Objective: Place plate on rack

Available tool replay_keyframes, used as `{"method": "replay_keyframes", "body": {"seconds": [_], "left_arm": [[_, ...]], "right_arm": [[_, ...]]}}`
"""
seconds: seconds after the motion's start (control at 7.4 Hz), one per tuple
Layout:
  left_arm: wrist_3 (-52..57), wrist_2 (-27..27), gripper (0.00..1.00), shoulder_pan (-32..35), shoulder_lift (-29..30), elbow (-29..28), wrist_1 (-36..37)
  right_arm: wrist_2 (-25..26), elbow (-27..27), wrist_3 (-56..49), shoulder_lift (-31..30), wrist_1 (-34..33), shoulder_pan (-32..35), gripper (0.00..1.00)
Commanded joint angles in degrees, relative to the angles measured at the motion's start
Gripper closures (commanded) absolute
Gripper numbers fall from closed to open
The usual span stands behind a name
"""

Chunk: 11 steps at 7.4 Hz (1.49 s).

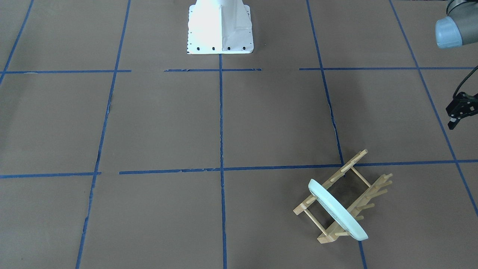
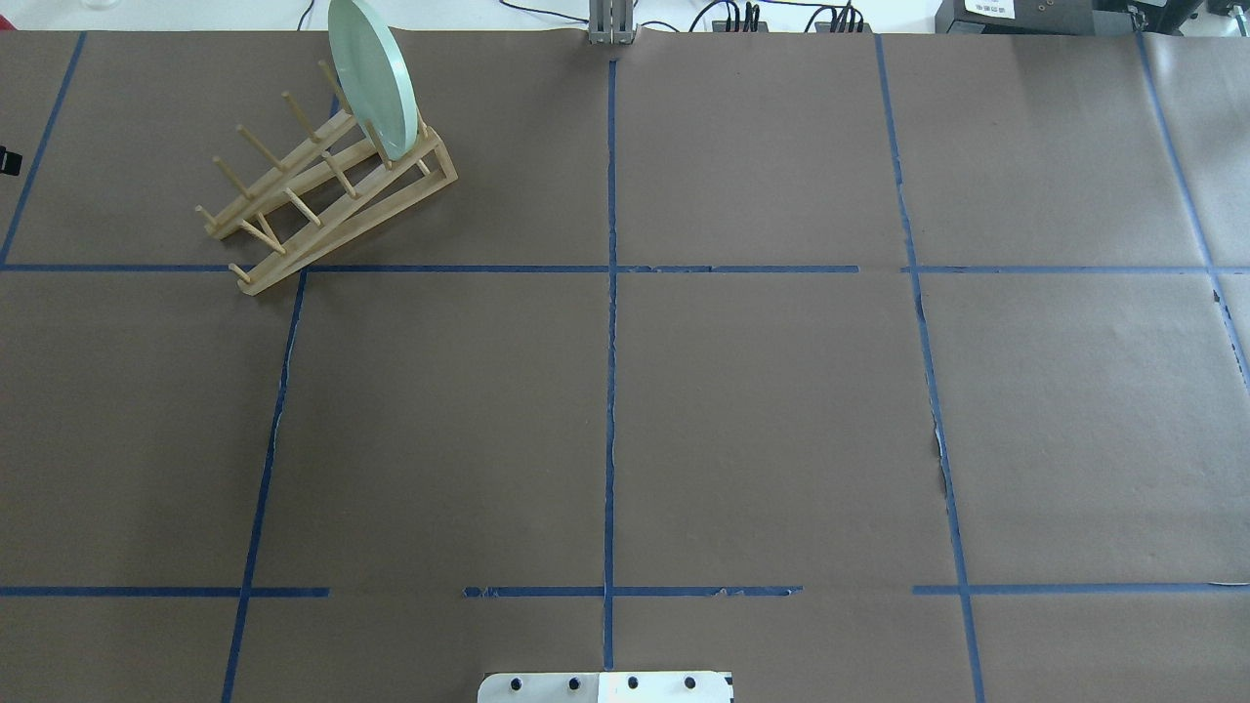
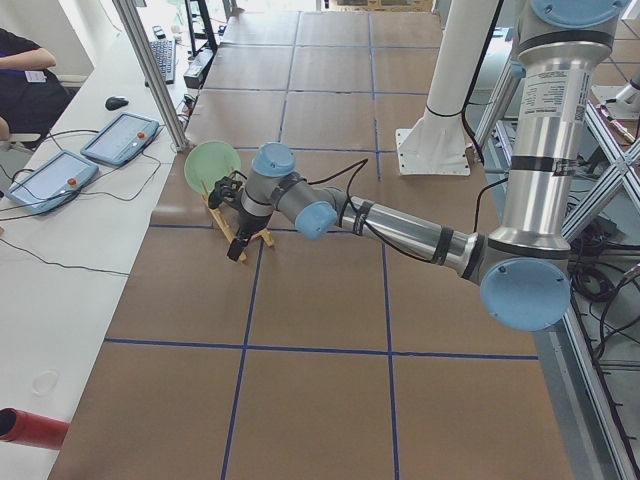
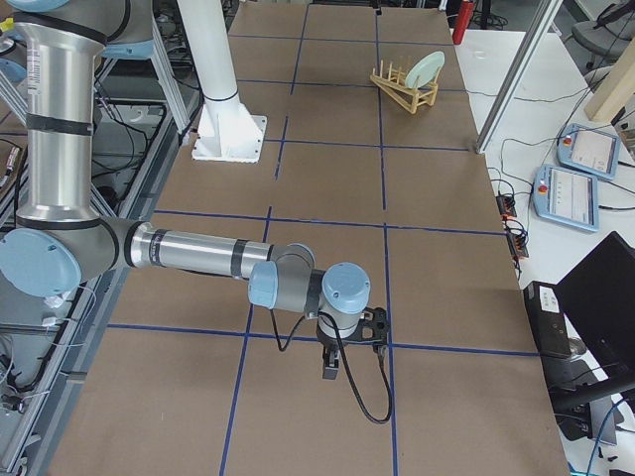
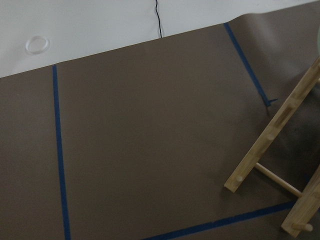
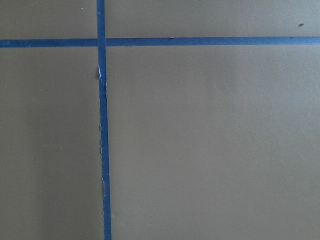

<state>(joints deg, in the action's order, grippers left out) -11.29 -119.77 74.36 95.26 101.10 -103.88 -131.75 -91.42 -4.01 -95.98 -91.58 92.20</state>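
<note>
The pale mint-green plate [image 1: 338, 211] stands on edge between the pegs at one end of the light-wood rack [image 1: 345, 168], leaning slightly. Nothing holds it. Both also show at the overhead view's top left: the plate [image 2: 371, 78] and the rack [image 2: 322, 210]. My left gripper [image 1: 457, 114] hangs apart from the rack at the front-facing view's right edge; it is open. The left wrist view shows two rack rails [image 5: 280, 125] and no fingers. My right gripper [image 4: 332, 369] shows only in the exterior right view, far from the rack, low over the paper; it is open.
The table is covered in brown paper with a blue tape grid. The white robot base [image 1: 220, 30] stands at the table's middle edge. Operator consoles [image 3: 120, 135] and cables lie on the white bench past the rack. A red cylinder [image 3: 30, 428] lies there too.
</note>
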Motion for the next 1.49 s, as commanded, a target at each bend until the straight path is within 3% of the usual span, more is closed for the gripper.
{"method": "replay_keyframes", "body": {"seconds": [0.0,0.14,0.27,0.68,1.08,1.35], "left_arm": [[5.23,-5.51,0.0,3.66,0.1,-4.3,4.73],[5.75,-11.56,0.0,6.55,0.18,-10.08,5.87],[5.84,-14.15,0.0,8.58,-0.69,-11.79,5.62],[5.75,-16.1,0.0,14.29,-6.56,-11.45,6.32],[5.67,-15.94,0.0,19.14,-5.88,-7.35,16.73],[5.84,-15.49,0.0,19.15,-6.84,-5.92,17.13]], "right_arm": [[0.0,-0.07,-0.03,0.0,-0.09,0.0,0.0],[0.0,0.01,0.06,0.0,0.0,0.0,0.0],[0.0,0.01,0.06,0.0,-0.09,0.0,0.0],[0.0,0.01,0.06,0.0,0.0,0.0,0.0],[0.0,-0.07,-0.03,0.0,0.0,0.0,0.0],[0.0,-0.07,0.06,0.0,0.0,0.0,0.0]]}}
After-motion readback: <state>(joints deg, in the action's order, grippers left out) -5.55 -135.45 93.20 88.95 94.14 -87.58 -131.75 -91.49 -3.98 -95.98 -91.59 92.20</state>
